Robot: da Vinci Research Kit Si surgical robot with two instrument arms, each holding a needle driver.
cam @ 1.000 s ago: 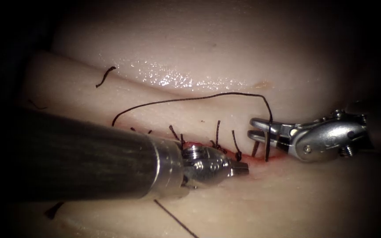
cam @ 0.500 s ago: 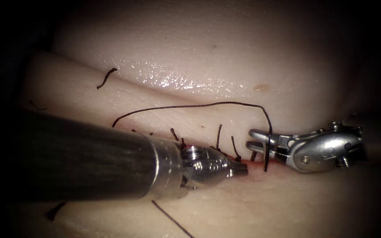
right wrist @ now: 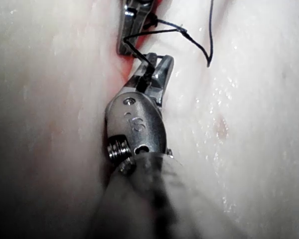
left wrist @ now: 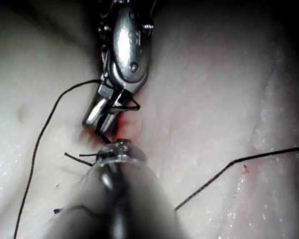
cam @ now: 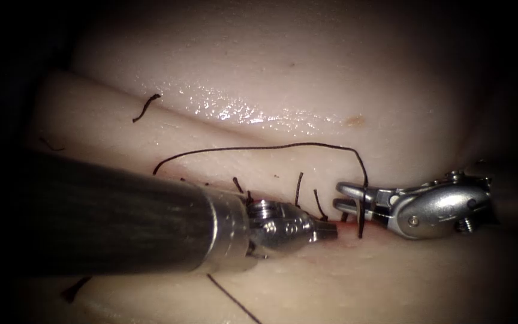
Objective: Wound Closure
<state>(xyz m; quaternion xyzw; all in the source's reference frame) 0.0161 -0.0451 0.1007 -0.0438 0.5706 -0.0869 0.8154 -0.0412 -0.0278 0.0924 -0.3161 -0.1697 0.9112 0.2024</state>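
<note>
Left pincer [cam: 328,231] closed, empty, at the cut [cam: 346,227]; right pincer [cam: 348,195], parted, straddles the thread [cam: 364,207].

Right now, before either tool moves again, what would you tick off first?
1. Right tool jaws open: ok.
2. Thread passes between those open jaws: ok.
3. Left tool jaws shut, tip at the cut: ok.
4. What the left tool holds: cannot tell.
5. Where the needle is: cannot tell.
6. Cut ends stand clear of both tips: ok; red fluid lies between the tips.
</note>
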